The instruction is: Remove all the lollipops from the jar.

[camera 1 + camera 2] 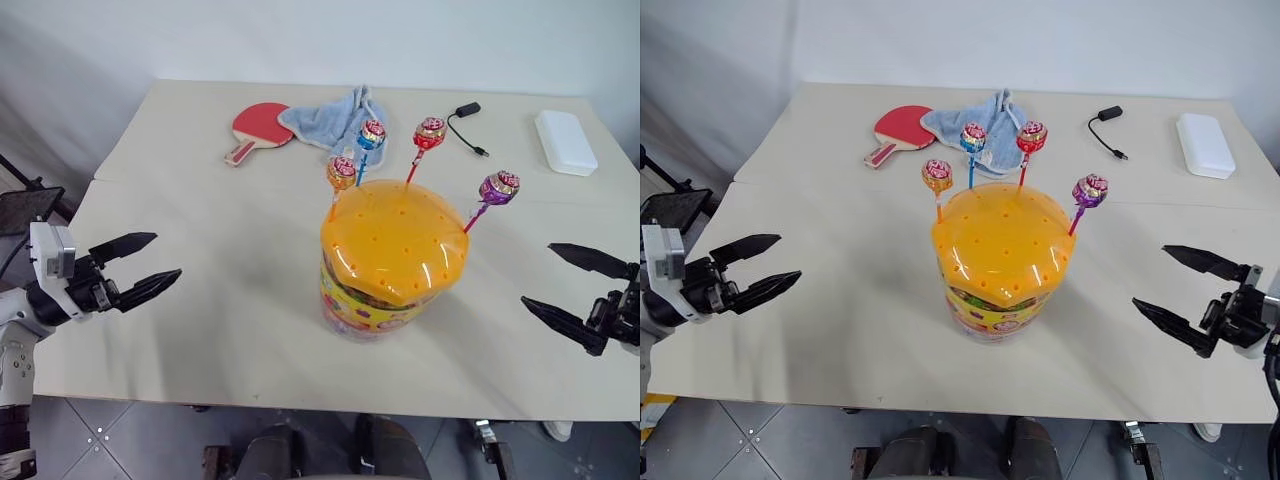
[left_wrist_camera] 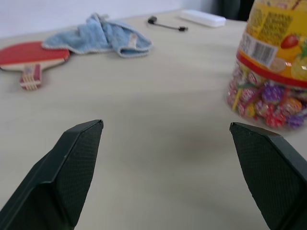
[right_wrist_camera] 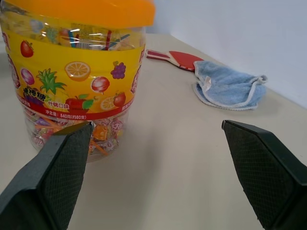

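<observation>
Black-fingered and spread wide, the left pincer (image 1: 135, 268) and right pincer (image 1: 575, 290) flank the jar (image 1: 392, 262) mid-worktop (image 1: 230, 330), holding nothing. Four lollipops (image 1: 430, 133) stand stick-down in its orange lid; the purple one (image 1: 498, 187) leans outward, nearest the right pincer.

Head pair: looking forward and down from above the tabletop (image 1: 230, 330), sharing the whole scene, the jar (image 1: 392, 255) central, slightly offset between eyes. Left wrist: low, close over the surface, facing the jar's base and the blue cloth (image 2: 103, 36). Right wrist: equally low, nearer the jar, sharing cloth and paddle (image 3: 180, 58).
</observation>
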Available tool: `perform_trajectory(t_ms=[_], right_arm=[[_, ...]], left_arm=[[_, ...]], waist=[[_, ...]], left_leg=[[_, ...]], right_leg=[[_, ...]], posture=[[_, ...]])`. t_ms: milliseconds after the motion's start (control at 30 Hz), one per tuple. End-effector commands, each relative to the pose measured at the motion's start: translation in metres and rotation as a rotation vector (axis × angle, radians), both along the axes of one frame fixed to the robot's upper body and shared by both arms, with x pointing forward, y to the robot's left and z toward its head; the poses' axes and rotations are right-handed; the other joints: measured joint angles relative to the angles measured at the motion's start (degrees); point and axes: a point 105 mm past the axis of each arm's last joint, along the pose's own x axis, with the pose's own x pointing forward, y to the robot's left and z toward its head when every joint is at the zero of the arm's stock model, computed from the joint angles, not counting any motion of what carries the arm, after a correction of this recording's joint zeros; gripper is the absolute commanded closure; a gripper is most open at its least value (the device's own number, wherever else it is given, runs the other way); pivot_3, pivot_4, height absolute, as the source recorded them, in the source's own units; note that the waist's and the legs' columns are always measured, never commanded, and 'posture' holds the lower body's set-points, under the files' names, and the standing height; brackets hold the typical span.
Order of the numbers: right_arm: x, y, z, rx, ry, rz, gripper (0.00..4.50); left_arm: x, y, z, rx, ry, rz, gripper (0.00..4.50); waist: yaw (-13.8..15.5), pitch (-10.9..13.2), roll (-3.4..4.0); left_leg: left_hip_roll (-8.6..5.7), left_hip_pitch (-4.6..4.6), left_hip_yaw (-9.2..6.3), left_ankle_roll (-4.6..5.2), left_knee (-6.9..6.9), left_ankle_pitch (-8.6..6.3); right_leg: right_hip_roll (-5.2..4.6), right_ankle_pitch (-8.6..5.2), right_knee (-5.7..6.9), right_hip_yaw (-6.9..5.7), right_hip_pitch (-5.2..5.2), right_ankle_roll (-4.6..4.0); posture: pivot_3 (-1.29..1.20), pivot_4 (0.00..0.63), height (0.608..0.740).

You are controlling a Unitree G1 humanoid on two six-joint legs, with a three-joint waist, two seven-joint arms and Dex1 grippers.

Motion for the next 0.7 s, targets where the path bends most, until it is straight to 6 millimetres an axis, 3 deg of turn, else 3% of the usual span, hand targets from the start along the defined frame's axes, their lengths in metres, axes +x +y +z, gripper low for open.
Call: perform_trajectory(t_ms=[33, 100, 200, 333, 467, 600, 700], right_arm=[[-0.002, 0.003, 0.018, 0.067, -0.07, -0.006, 0.01], [-0.003, 0.002, 0.038, 0.211, -0.074, -0.029, 0.01], [-0.011, 0.006, 0.058, 0.272, -0.103, -0.023, 0.01], [-0.023, 0.013, 0.082, 0.278, -0.156, -0.022, 0.01], [-0.027, 0.025, 0.076, 0.212, -0.152, 0.023, 0.01], [-0.024, 0.024, 0.069, 0.216, -0.147, 0.024, 0.01], [-0.026, 0.024, 0.062, 0.231, -0.128, 0.047, 0.01]], left_arm=[[-0.005, 0.0, 0.007, 0.029, -0.043, -0.003, 0.0], [-0.004, -0.001, 0.008, -0.016, -0.033, -0.003, 0.0], [-0.005, -0.004, 0.02, -0.095, -0.035, -0.04, 0.0], [-0.025, -0.04, 0.042, -0.206, 0.043, -0.302, 0.0], [-0.023, -0.082, 0.065, -0.187, -0.008, -0.467, 0.0], [-0.02, -0.127, 0.085, -0.184, -0.053, -0.638, 0.0], [-0.013, -0.147, 0.097, -0.227, -0.075, -0.69, 0.0]], waist=[[-0.04, 0.0, 0.0], [-0.16, 0.0, 0.01], [0.07, 0.04, 0.07], [0.37, 0.04, 0.06], [1.1, 0.02, 0.04], [1.1, 0.01, 0.02], [1.0, 0.01, 0.02]], left_leg=[[0.0, 0.0, 0.0, 0.0, 0.0, 0.0], [0.0, 0.01, 0.0, 0.0, 0.0, 0.0], [0.0, -0.01, -0.04, 0.0, 0.01, 0.0], [0.01, -0.03, -0.07, -0.01, 0.01, 0.0], [0.0, 0.0, -0.14, 0.0, 0.08, 0.0], [-0.13, 0.05, -0.09, 0.05, 0.1, 0.04], [-0.14, 0.04, -0.05, 0.07, 0.09, 0.05]], right_leg=[[0.01, 0.0, 0.0, -0.01, 0.0, 0.0], [0.01, 0.0, 0.01, 0.0, 0.0, 0.0], [-0.07, 0.0, 0.01, 0.01, -0.01, 0.0], [-0.14, 0.0, -0.01, 0.02, 0.0, 0.0], [-0.07, 0.0, -0.04, 0.0, 0.1, 0.0], [0.15, 0.03, 0.03, 0.0, 0.17, 0.05], [0.21, 0.04, 0.02, -0.01, 0.16, 0.07]], posture=[[0.0, 0.15, 0.74], [0.0, 0.15, 0.74], [0.0, 0.15, 0.74], [0.0, 0.15, 0.74], [0.0, 0.15, 0.74], [0.0, 0.15, 0.74], [0.0, 0.15, 0.74]])
